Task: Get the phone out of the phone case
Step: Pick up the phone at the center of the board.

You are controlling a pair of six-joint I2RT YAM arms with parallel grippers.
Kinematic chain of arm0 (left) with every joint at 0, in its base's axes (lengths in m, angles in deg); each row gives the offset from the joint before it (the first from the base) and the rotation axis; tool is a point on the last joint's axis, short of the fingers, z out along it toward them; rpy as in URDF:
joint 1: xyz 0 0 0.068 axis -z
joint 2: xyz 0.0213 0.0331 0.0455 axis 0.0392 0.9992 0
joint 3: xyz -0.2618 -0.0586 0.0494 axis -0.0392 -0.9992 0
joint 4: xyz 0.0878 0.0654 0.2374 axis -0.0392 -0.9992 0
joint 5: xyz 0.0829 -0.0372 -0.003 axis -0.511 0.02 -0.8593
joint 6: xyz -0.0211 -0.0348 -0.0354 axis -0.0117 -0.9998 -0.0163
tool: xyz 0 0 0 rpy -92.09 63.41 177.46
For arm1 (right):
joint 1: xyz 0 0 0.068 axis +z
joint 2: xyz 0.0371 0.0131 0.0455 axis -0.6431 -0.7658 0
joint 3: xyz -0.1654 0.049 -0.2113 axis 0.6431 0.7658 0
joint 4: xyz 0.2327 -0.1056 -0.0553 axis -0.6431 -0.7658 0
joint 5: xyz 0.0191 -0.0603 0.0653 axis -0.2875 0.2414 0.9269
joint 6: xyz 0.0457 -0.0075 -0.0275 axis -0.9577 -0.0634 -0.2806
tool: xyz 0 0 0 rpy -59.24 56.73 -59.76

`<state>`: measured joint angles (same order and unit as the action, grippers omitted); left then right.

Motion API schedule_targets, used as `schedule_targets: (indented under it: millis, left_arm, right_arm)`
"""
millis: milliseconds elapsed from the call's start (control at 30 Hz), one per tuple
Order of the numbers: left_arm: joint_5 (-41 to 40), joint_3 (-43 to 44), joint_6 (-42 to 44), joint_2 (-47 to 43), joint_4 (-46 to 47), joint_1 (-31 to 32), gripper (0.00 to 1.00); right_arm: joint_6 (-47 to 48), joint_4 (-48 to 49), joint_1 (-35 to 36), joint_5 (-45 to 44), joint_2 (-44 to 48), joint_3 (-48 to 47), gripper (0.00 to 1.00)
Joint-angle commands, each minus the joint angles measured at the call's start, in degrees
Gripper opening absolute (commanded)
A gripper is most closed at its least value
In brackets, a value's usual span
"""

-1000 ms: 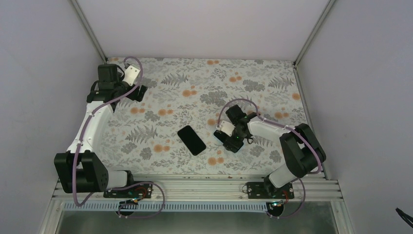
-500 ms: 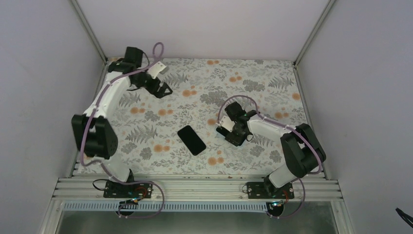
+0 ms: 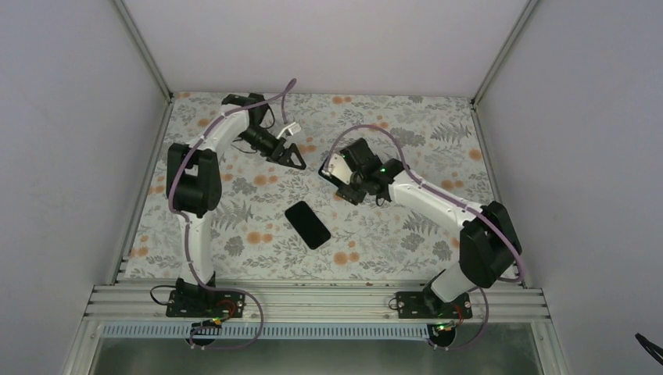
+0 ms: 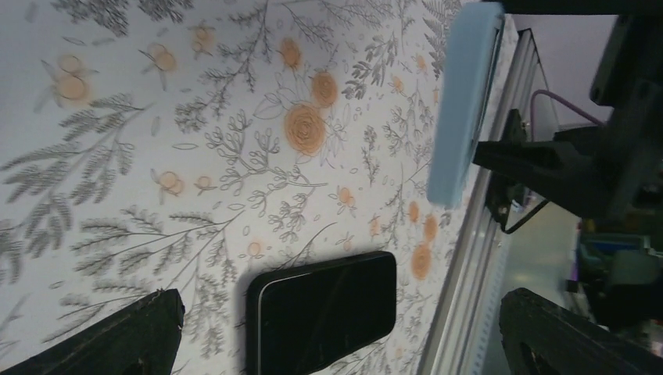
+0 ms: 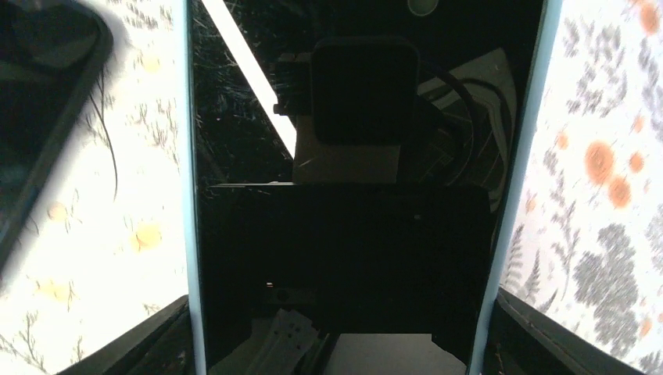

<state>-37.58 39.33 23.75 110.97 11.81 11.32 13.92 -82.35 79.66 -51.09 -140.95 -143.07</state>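
My right gripper [image 3: 344, 176] is shut on the phone case [image 3: 329, 166] and holds it above the cloth at mid-table. In the right wrist view the case [image 5: 194, 234] is a pale-blue rim around a black screen, clamped across its width between my fingers [image 5: 156, 336]. My left gripper [image 3: 291, 155] is open and empty, just left of the held case. In the left wrist view the case [image 4: 463, 101] shows edge-on at the upper right. A bare black phone [image 3: 306, 224] lies flat on the cloth nearer the front; it also shows in the left wrist view [image 4: 320, 312] and the right wrist view [image 5: 39, 101].
A floral cloth [image 3: 258, 219] covers the table. Grey walls close in the left, back and right sides. A metal rail [image 3: 313, 301] runs along the near edge by the arm bases.
My left arm has swung from the far left corner across the back to mid-table. My right gripper has carried the case back and to the left, towards the left gripper. The black phone has not moved.
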Motion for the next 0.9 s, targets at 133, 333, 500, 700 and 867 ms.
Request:
schedule_targets:
  millis: [133,333,500,700,867]
  left_arm:
    - [7.7,4.5,-2.6,3.4,-2.3,1.2,1.00]
    - [8.8,3.4,-2.4,4.0,-2.3,1.7,1.00]
    - [10.3,2.8,-2.0,3.8,-2.3,2.0,0.99]
    - [12.6,3.6,-1.8,4.0,-2.4,2.2,0.56]
    - [14.4,4.7,-1.7,4.0,-2.4,2.2,0.24]
  right_arm:
    - [0.4,2.4,4.7,-2.0,-5.3,-8.7,0.62]
    - [0.2,3.9,5.6,-2.8,-9.1,-12.7,0.62]
    - [0.9,3.7,6.3,-2.1,-10.4,-15.2,0.62]
    - [0.9,5.1,7.3,-3.7,-11.8,-15.8,0.64]
    - [0.5,5.4,7.3,-2.0,-11.2,-16.0,0.76]
